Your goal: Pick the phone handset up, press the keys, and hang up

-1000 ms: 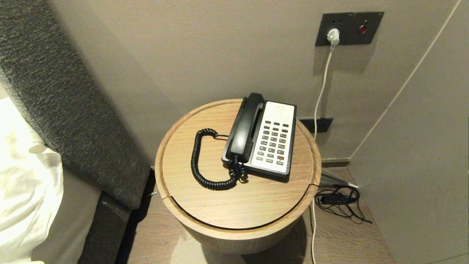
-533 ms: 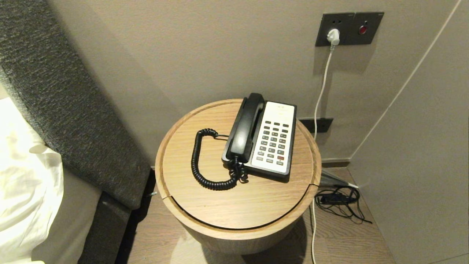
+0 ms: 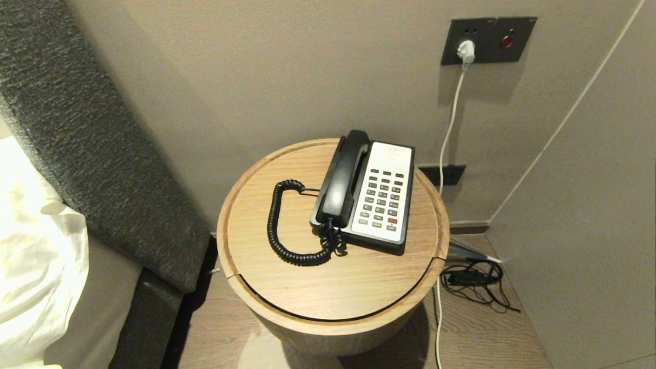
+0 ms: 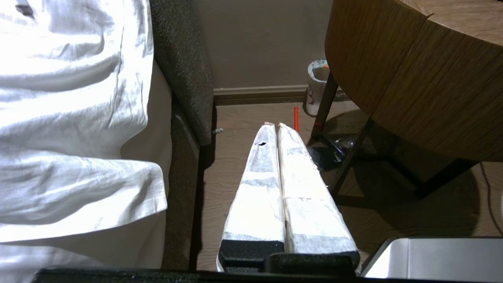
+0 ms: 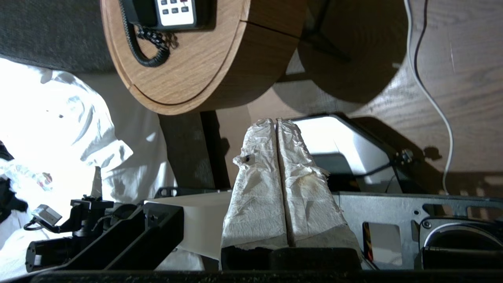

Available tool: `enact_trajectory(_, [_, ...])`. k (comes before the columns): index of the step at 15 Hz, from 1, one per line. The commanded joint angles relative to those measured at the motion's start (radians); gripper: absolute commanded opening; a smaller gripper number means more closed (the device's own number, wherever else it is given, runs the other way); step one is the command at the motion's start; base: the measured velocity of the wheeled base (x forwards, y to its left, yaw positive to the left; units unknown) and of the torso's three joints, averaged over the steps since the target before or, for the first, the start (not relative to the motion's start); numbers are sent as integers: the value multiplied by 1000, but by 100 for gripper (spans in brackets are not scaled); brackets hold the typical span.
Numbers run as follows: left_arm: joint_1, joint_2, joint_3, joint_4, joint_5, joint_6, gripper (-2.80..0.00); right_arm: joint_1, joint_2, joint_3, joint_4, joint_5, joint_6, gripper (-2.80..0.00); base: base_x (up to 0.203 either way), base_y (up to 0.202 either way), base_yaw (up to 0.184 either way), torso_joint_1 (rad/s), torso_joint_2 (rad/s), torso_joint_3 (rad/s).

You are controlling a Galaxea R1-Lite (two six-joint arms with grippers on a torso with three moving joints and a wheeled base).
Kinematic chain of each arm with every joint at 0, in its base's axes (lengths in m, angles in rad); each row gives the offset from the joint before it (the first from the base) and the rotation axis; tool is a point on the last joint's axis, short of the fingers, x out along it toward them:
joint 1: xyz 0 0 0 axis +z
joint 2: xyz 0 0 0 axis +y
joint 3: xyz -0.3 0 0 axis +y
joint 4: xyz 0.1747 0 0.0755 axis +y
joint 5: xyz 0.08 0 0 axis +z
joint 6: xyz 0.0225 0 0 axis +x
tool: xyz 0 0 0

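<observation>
Round wooden bedside table (image 3: 287, 287) at centre of head view. Dark grey upholstered headboard (image 3: 87, 138) at 9 o'clock of it, white bedding (image 3: 36, 256) at 8 o'clock. Dark wall socket panel (image 3: 489, 40) at 1 o'clock with white plug (image 3: 466, 50) in it; white cable (image 3: 447, 138) hangs down wall to floor. Tangle of black cable (image 3: 474, 282) on wooden floor at 4 o'clock. Paper cup (image 4: 317, 92) on floor by skirting, orange stick (image 4: 296, 118) just beside it

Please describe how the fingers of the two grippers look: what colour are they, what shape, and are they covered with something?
Left gripper: two long fingers tapering towards the tips, wrapped in white tape-like material with greyish bands, on black bases. Right gripper: same long tapered shape, its fingers covered in wrinkled white wrapping with slight yellowish stains, also on a black base.
</observation>
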Motion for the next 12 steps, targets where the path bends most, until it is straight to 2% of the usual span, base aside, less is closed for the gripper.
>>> enact_trajectory(1, [0,-1,7,-1,-1,2,-280,-9,-57,15,7,4,4,-280,0,0,0,0,0,0])
enact_trajectory(10, [0,-1,16,-17,10,-4,-280,-47,-334,127,44,9,42,-280,0,0,0,0,0,0])
enact_trajectory(12, [0,-2,16,-17,9,-4,-280,-57,-424,147,88,12,66,-280,0,0,0,0,0,0])
